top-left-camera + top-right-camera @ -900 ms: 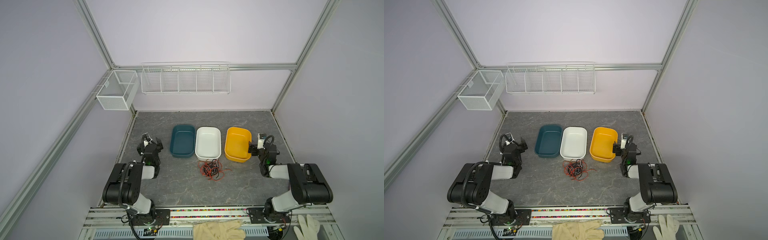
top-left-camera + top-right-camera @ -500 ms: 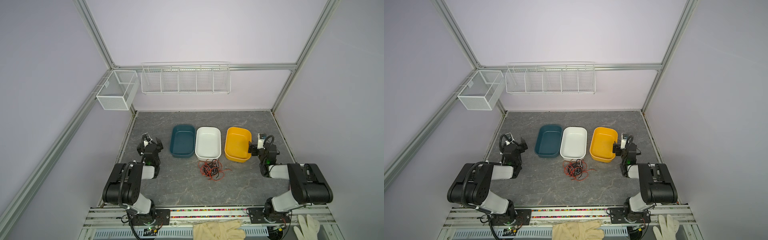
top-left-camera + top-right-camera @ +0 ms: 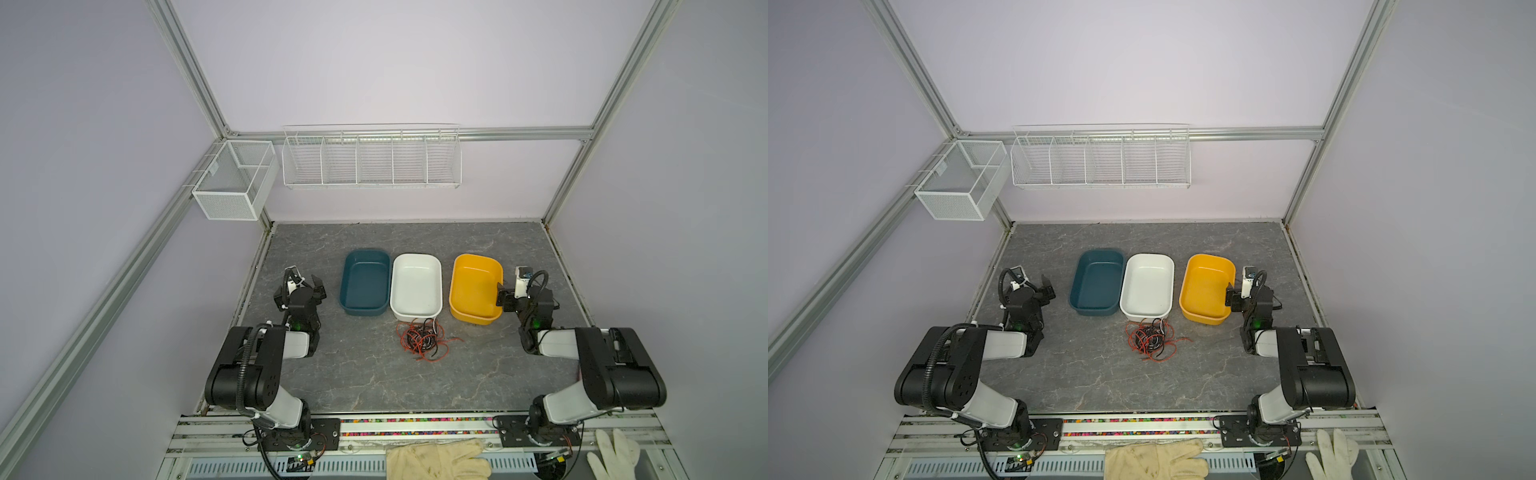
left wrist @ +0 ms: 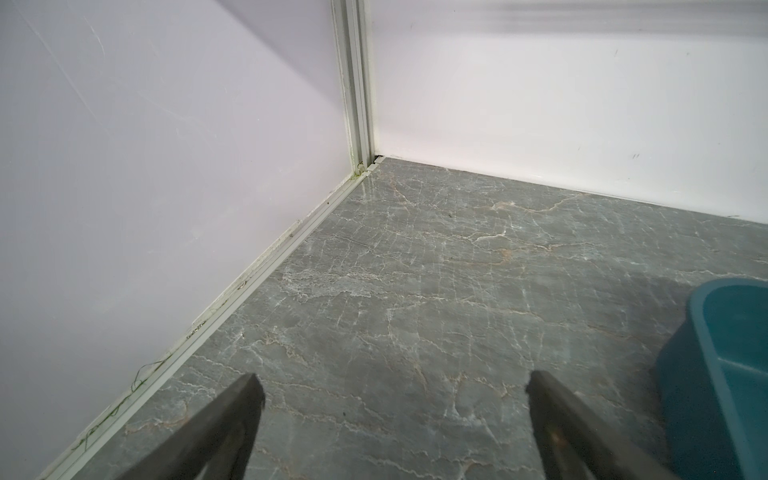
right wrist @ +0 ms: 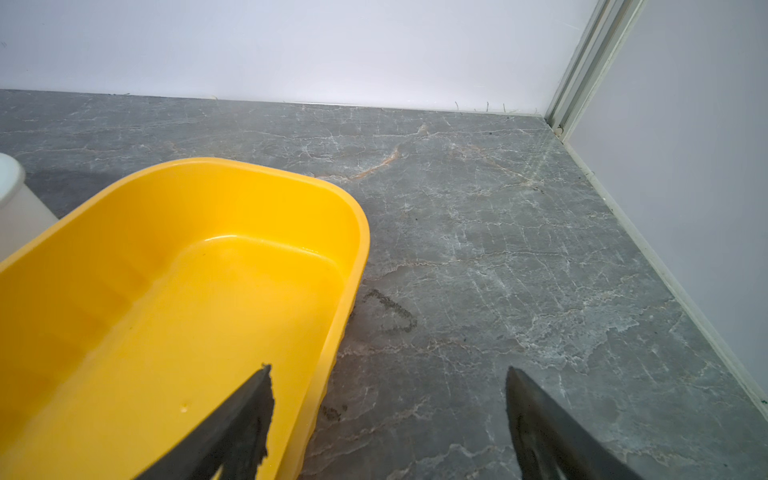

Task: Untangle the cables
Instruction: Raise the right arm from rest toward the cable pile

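Note:
The cables (image 3: 423, 338) (image 3: 1151, 337) lie as one tangled heap of thin red, black and white strands on the grey tabletop, just in front of the white tub, in both top views. My left gripper (image 3: 305, 286) (image 4: 390, 390) rests open at the left side, beside the teal tub, with only bare tabletop between its fingers. My right gripper (image 3: 508, 286) (image 5: 388, 384) stands open at the right, one finger over the yellow tub's rim. Neither gripper touches the cables, and neither wrist view shows them.
Three tubs stand in a row behind the cables: teal (image 3: 365, 282), white (image 3: 415, 284), yellow (image 3: 476, 289). Wire baskets (image 3: 371, 156) hang on the back wall. Gloves (image 3: 436, 459) lie on the front rail. Walls close off the left, right and back.

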Controlling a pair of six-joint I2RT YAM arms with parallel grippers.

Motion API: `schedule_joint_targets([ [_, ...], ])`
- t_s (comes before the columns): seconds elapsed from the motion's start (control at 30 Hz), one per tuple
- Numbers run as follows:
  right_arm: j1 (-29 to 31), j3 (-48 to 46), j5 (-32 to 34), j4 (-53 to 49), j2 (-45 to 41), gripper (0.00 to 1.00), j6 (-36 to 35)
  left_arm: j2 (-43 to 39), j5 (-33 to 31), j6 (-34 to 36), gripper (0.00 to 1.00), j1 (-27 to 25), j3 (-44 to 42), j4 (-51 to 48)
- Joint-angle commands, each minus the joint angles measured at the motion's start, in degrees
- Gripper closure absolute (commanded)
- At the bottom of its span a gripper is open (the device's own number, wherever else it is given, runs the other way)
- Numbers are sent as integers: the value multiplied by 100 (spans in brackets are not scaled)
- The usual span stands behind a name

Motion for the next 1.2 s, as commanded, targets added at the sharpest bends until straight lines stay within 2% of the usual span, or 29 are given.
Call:
schedule_joint_targets([
  [0.0, 7, 666, 302, -1436, -700, 12, 26, 35, 51, 78, 1, 20, -46, 126],
  [0.1, 107, 820, 376, -1924, -1271, 12, 131, 35, 52, 81, 1, 22, -51, 126],
  [0.27, 853, 905, 1073, -2432, -2408, 12, -3, 37, 48, 77, 1, 19, -50, 126],
  [0.37, 959, 1029, 521, -2935, -3110, 12, 327, 34, 53, 82, 1, 19, -48, 126],
  [0.53, 1062, 911, 39, -3692, -3961, 12, 1339, 33, 55, 83, 1, 19, -48, 123],
  [0.63, 1063, 1208, 440, -5202, -4390, 12, 2814, 33, 53, 79, 1, 19, -52, 127],
  [0.67, 1063, 1354, 338, -5693, -4420, 12, 3021, 33, 50, 74, 1, 24, -50, 126],
  [0.77, 1063, 1727, -619, -6422, -4302, 12, 2858, 34, 55, 79, 1, 20, -51, 126],
  [0.8, 1063, 1764, -703, -6575, -4306, 11, 3009, 33, 49, 79, 1, 19, -45, 126],
  [0.87, 1060, 1898, -344, -7335, -4403, 12, 3746, 37, 49, 74, 1, 19, -52, 125],
  [0.9, 1054, 1920, -239, -7579, -4473, 11, 3879, 34, 49, 79, 1, 19, -46, 122],
  [0.97, 1054, 1878, -491, -7508, -4611, 11, 3515, 38, 54, 70, 1, 19, -50, 126],
  [1.17, 1063, 1233, -892, -7319, -5404, 12, 3707, 36, 55, 83, 1, 19, -50, 119],
])
